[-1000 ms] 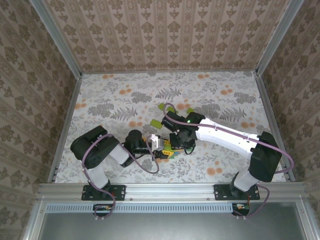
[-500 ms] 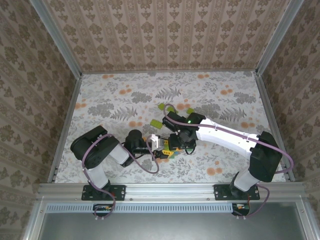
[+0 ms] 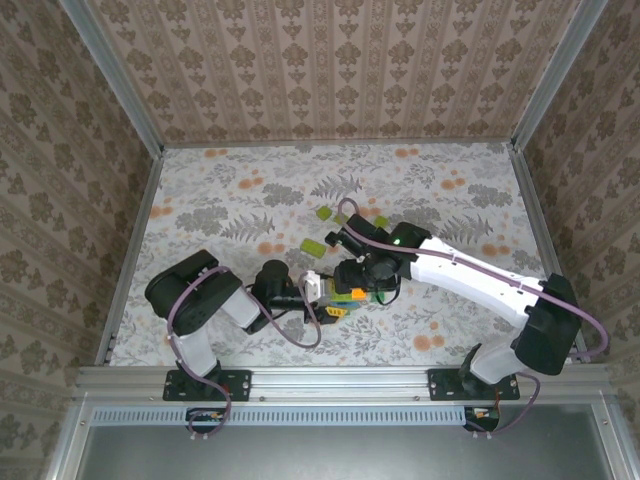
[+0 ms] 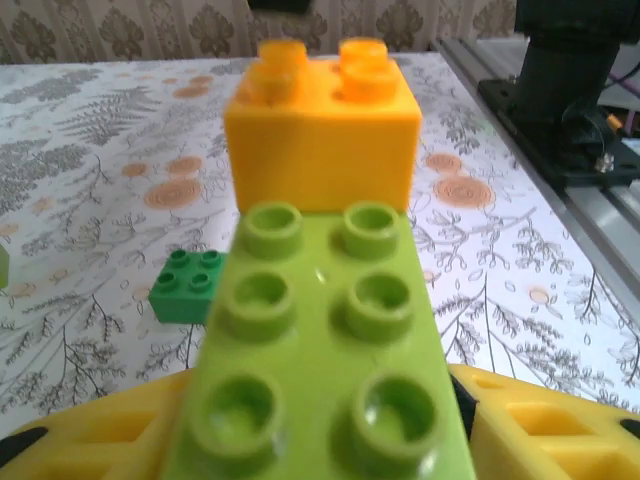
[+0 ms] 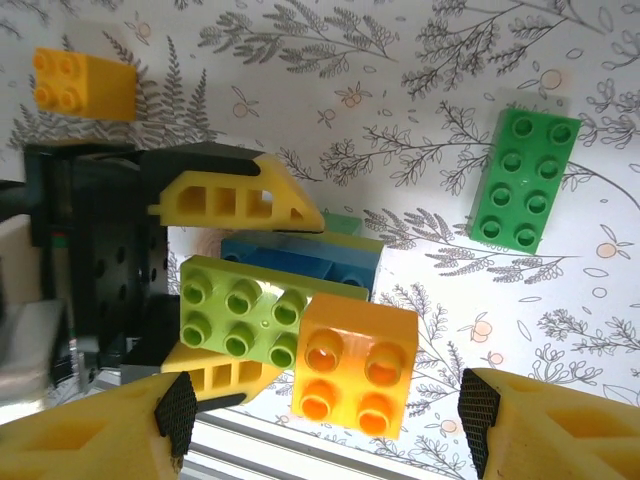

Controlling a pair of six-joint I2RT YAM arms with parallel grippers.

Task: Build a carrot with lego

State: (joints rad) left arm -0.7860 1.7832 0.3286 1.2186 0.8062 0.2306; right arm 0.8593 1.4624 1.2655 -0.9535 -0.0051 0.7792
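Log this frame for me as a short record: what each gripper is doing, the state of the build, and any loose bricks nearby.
left gripper: opening around lime brick
right gripper: open, fingers either side of orange brick, not touching
build: orange brick stacked on one end of lime brick
behind build: blue brick, partly hidden
loose on table: dark green brick, second orange brick

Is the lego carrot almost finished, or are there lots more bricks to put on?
Only just started. Done: one orange brick looks pressed onto the end of a lime-green brick. Now: the left gripper is opening around that lime-green brick, and the right gripper is open around the orange one. Left: more orange bricks for the tapering tip; another orange-looking brick lies loose on the table.
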